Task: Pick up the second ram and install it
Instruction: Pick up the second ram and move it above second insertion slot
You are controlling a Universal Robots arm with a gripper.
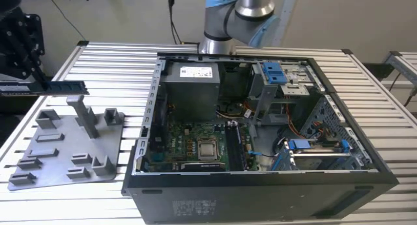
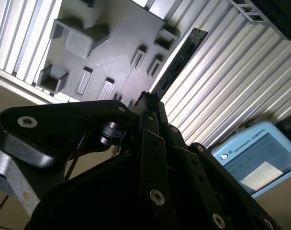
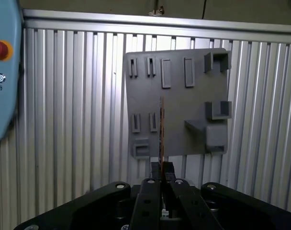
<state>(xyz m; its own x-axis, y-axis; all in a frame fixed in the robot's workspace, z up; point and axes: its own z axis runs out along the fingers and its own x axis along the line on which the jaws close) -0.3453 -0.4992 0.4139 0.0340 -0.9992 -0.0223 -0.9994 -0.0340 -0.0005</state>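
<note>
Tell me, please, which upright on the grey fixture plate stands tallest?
The T-topped post, in the exterior view just below the second ram; the other blocks are squat. The end effector grips that ram.

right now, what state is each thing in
second ram: held in the air, off the holder plate
gripper: shut on the second ram
holder plate: flat on the table
computer case: open, side panel off
</note>
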